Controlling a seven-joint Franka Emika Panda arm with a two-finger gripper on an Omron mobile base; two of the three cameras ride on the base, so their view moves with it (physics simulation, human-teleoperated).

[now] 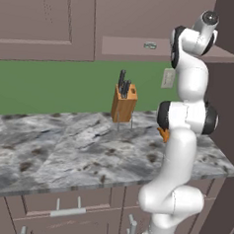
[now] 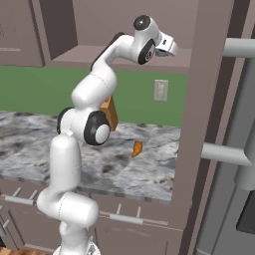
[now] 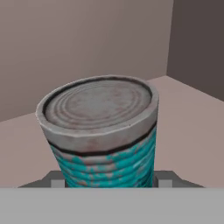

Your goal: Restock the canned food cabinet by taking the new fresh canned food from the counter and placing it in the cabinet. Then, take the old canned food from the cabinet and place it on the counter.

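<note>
- You are reaching the arm up to the right end of the cabinet [image 1: 138, 47] shelf, with the hand [image 2: 169, 47] sitting over the shelf board.
- In the hand view, the teal can [image 3: 103, 131] is standing upright on the shelf, close in between the two finger tips [image 3: 54, 178].
- The fingers are sitting on either side of the can's base, but you cannot tell whether they are pressing on it.
- The flat silvery tin [image 1: 150, 45] is lying on the shelf, left of the arm.
- A knife block [image 1: 123, 103] is standing at the far side of the marbled bench [image 1: 62, 150], with a small orange thing [image 2: 137, 148] lying to its right.
</note>
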